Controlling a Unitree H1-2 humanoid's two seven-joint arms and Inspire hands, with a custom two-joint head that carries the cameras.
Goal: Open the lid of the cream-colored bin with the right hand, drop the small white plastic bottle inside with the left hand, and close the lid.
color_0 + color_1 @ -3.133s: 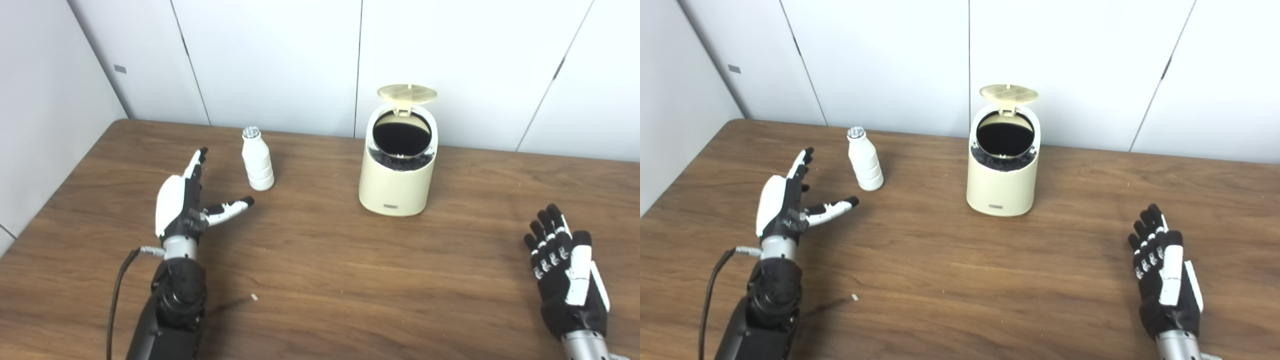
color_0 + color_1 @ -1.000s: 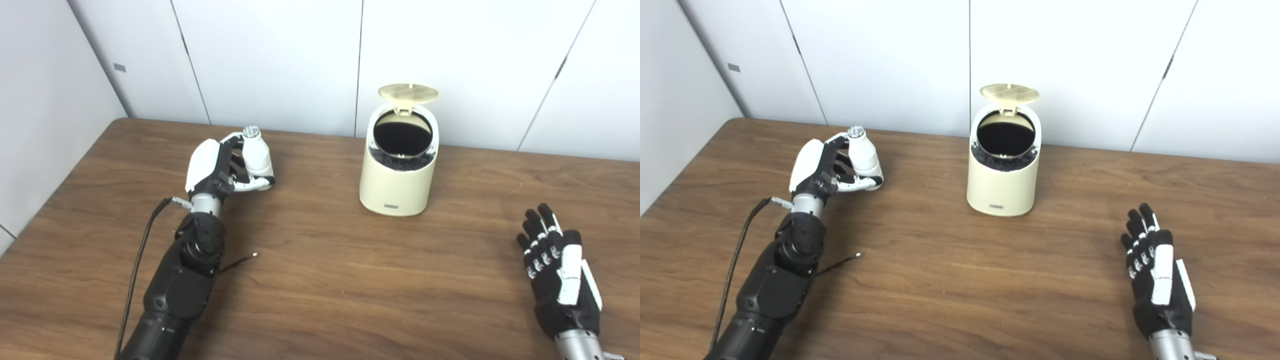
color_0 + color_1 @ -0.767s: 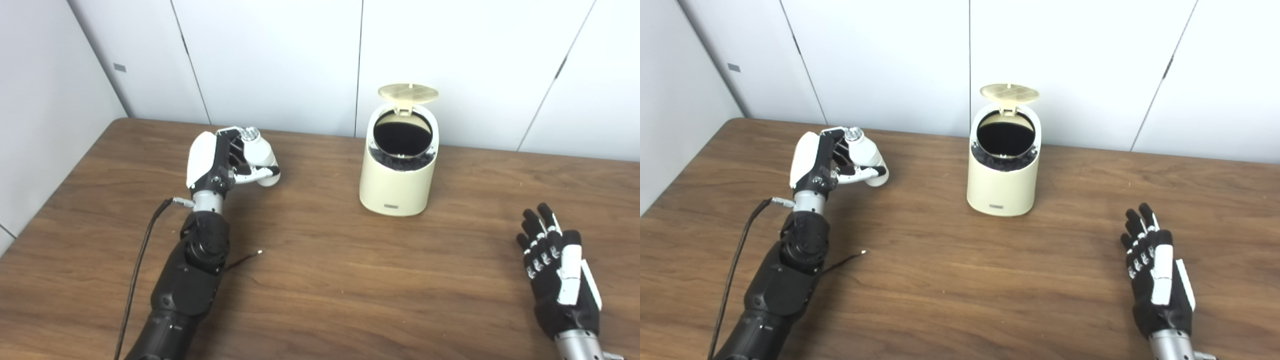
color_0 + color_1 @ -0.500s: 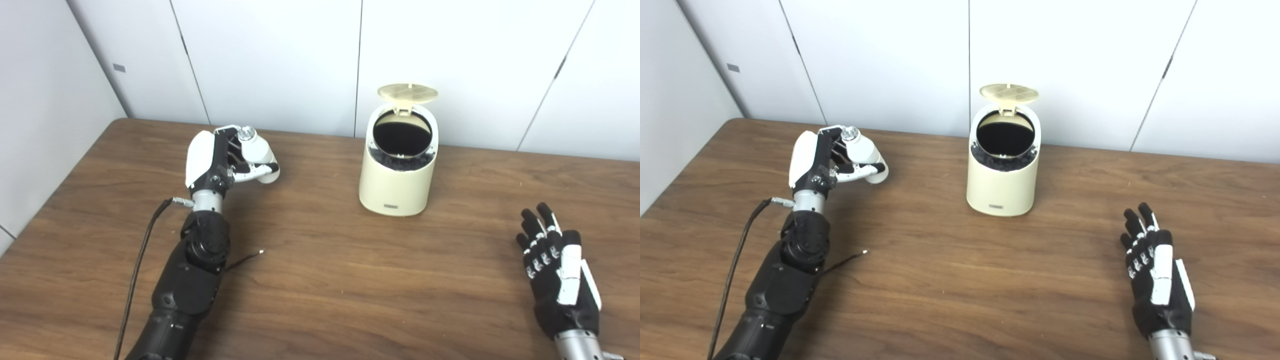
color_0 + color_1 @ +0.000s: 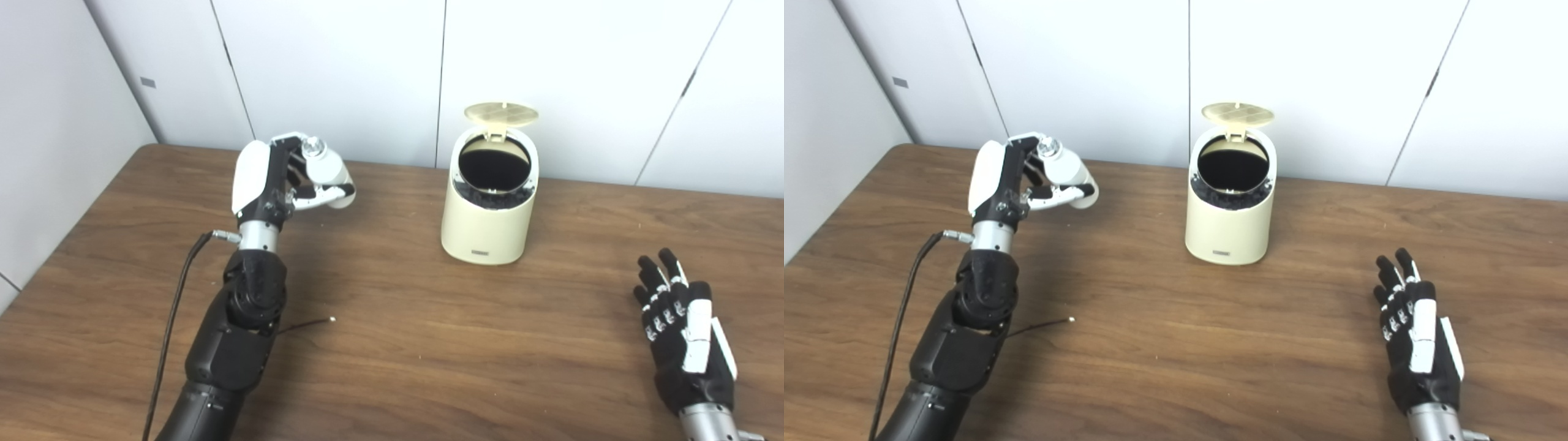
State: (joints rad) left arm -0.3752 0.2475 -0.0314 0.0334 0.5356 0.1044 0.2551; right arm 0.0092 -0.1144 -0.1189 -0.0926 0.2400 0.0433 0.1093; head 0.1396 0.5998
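The cream-colored bin [image 5: 488, 214] stands at the back middle of the wooden table, its round lid [image 5: 501, 113] tipped up and back, its dark mouth showing. My left hand [image 5: 269, 184] is shut on the small white plastic bottle [image 5: 324, 171], holding it tilted above the table, left of the bin and clear of it. My right hand [image 5: 683, 331] rests low at the right front, fingers spread, holding nothing.
White wall panels [image 5: 343, 73] rise just behind the bin and along the table's left side. A thin black cable [image 5: 177, 306] hangs from my left wrist, and a short wire end [image 5: 306, 323] lies by the forearm.
My left hand reached the bottle, closed on it, and has lifted it off the table, up and slightly right. The right hand has barely moved. The lid stays up.
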